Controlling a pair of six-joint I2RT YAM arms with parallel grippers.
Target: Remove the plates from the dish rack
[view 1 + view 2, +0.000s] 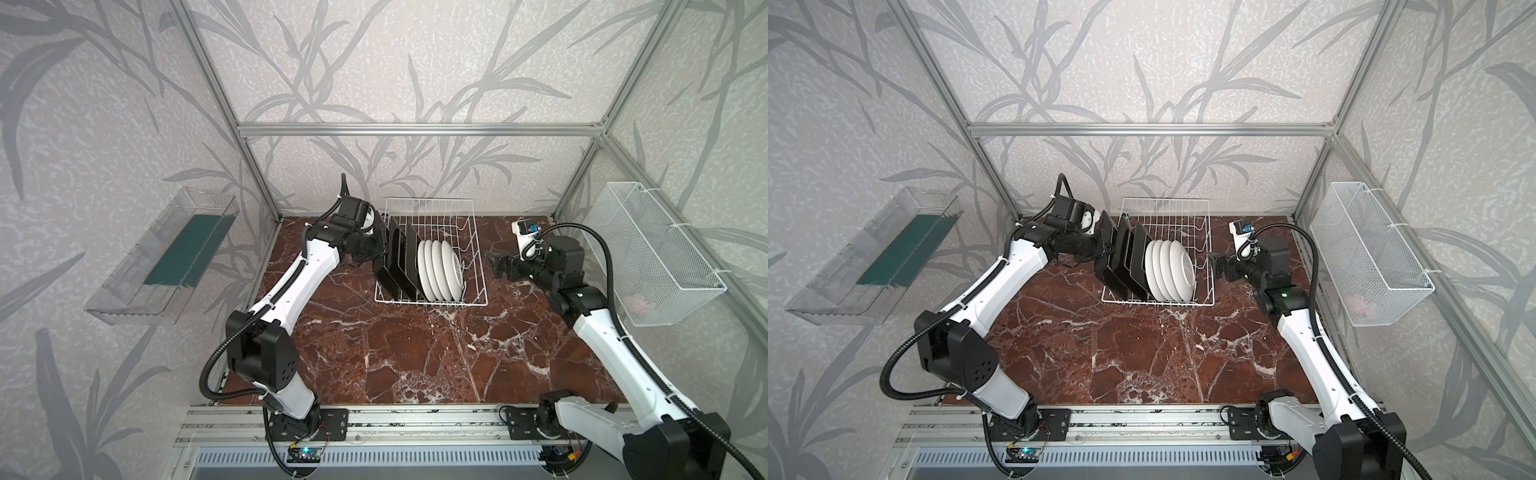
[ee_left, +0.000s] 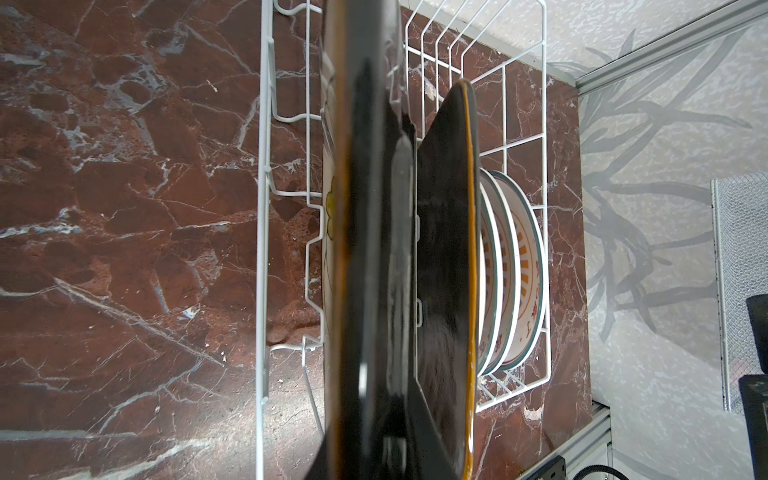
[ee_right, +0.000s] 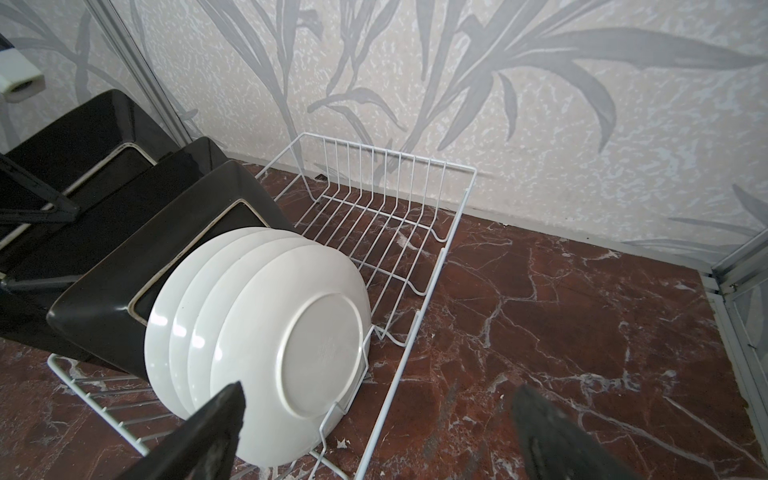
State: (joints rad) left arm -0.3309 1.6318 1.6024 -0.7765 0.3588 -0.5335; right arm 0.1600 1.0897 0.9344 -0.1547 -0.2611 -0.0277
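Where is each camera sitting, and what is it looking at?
Both top views: up high at the front, looking down at the table and the rack; the left arm and right arm show.
Left wrist: on the left arm, looking along the square plate pinched in the left claw; one blurry finger shows.
Right wrist: on the right arm, facing the round plates from behind; the open right claw shows two fingertips.
Shared: both wrist views see the rack and round plates.
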